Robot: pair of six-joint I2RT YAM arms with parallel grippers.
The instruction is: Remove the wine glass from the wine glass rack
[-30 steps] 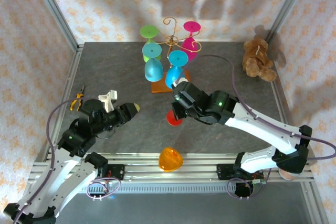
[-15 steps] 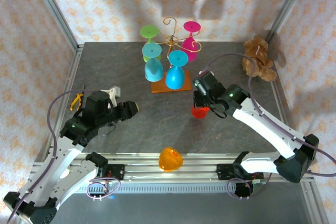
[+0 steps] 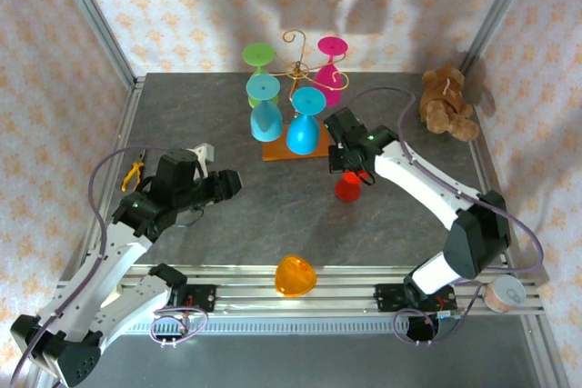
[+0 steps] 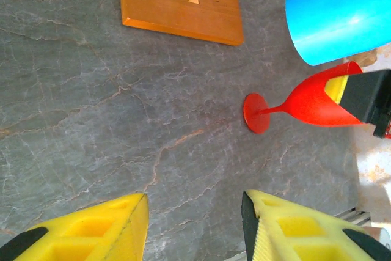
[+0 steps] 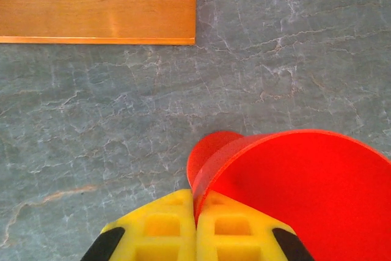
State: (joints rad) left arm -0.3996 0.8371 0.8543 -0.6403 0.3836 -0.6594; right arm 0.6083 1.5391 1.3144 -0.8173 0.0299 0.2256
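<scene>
Nearest, the left pincer (image 4: 195, 224) hangs half-open and empty over the worktop (image 3: 245, 224). Farther in, the right pincer (image 5: 195, 205) pinches the red glass (image 4: 308, 99) by its rim, near the rack (image 3: 300, 68) but off it. The glass looks like light, stiff, slippery plastic; the stem seems a surer hold.

- Floored with a dark grey table top (image 3: 227, 224), veined in pale lines.
- Walled on three sides by cream panels (image 3: 164, 6) printed with orange flowers.
- Framed by slanting aluminium posts (image 3: 95, 15) at the back corners.
- Edged in front with a slotted aluminium rail (image 3: 355, 276).
</scene>
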